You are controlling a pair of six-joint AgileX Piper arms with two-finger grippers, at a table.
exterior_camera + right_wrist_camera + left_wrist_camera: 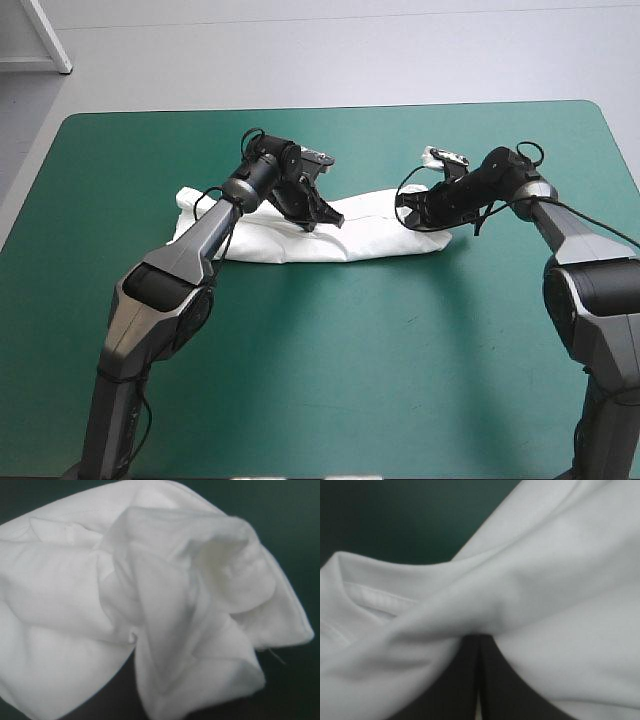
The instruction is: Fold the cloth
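Note:
The white T-shirt (290, 243) lies across the middle of the table as a long, loosely folded band. My left gripper (325, 217) presses down on the band near its middle. In the left wrist view its black fingers meet in one arch, shut on nothing, against a ridge of T-shirt (545, 605). My right gripper (408, 213) sits at the band's right end. In the right wrist view, bunched T-shirt (165, 580) fills most of the picture, where the folds gather to a pinch.
Teal-green cover (350, 360) spreads wide in front of the shirt and on both sides. More bare cover (400, 135) lies between the shirt and the table's far edge.

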